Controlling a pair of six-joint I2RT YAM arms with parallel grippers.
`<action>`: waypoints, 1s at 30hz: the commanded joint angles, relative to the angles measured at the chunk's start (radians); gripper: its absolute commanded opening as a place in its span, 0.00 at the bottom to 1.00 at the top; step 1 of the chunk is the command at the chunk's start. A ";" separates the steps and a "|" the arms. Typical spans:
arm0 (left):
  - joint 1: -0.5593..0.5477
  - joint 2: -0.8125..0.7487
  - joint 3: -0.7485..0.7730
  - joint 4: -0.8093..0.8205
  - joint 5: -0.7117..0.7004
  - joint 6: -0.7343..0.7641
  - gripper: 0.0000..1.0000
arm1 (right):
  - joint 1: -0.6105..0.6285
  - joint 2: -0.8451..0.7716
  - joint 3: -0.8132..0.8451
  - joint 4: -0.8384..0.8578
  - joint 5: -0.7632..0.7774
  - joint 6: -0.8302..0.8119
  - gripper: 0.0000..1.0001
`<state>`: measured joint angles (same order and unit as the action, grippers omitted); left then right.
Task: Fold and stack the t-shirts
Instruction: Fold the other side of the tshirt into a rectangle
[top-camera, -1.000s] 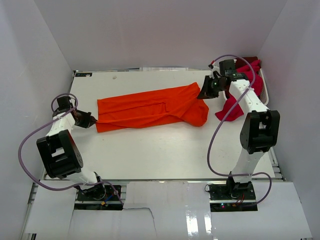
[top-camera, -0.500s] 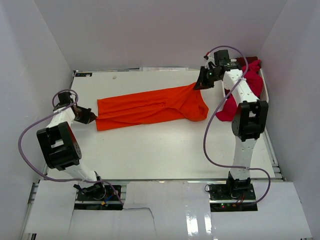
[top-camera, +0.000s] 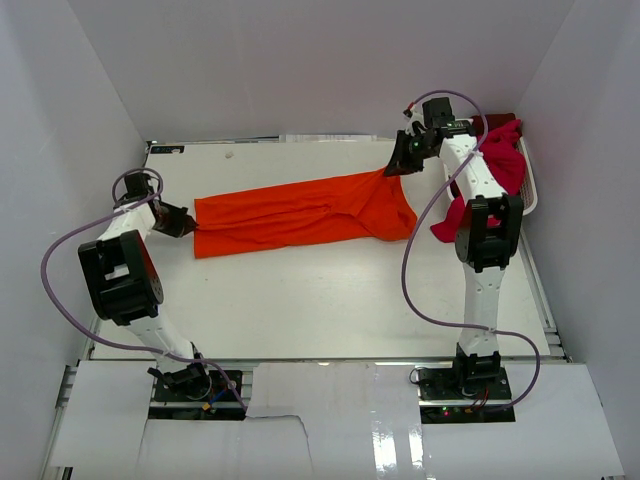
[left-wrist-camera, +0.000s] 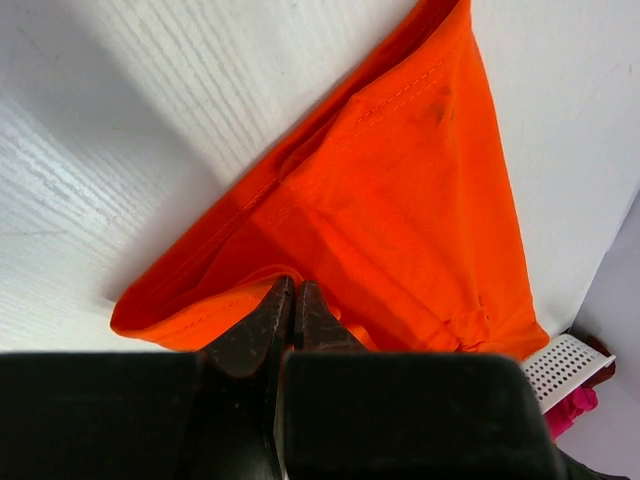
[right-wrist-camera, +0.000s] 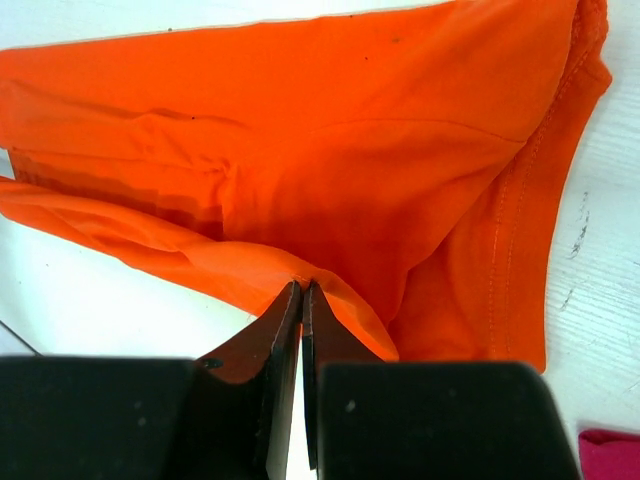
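Slack leaves the large bright orange cloth t-shirt (top-camera: 300, 215) as the left gripper (top-camera: 191, 226) and right gripper (top-camera: 393, 170), each clamped on an end, shift it up-frame for folding.

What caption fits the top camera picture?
Left fingers and right fingers pinch opposite ends of a bright orange cloth t-shirt spread on the white table.

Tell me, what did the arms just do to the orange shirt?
The right end effector pulled its corner of the orange t-shirt toward the far edge, stretching that end. The left end effector shifted slightly farther too. Both kept pinching; the red shirts stayed put.
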<state>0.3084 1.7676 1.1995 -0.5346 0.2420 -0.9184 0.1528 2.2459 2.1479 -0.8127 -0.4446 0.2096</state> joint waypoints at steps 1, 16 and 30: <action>-0.003 0.003 0.049 0.010 -0.029 -0.002 0.00 | 0.001 0.009 0.053 0.047 -0.005 0.005 0.08; -0.003 0.053 0.068 0.007 -0.021 -0.008 0.00 | 0.001 0.027 -0.006 0.211 0.011 0.019 0.08; -0.003 0.105 0.137 0.005 -0.023 -0.023 0.00 | 0.001 0.070 -0.036 0.345 -0.022 0.033 0.08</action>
<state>0.3054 1.8797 1.2900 -0.5316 0.2317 -0.9325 0.1528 2.3131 2.1212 -0.5537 -0.4480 0.2333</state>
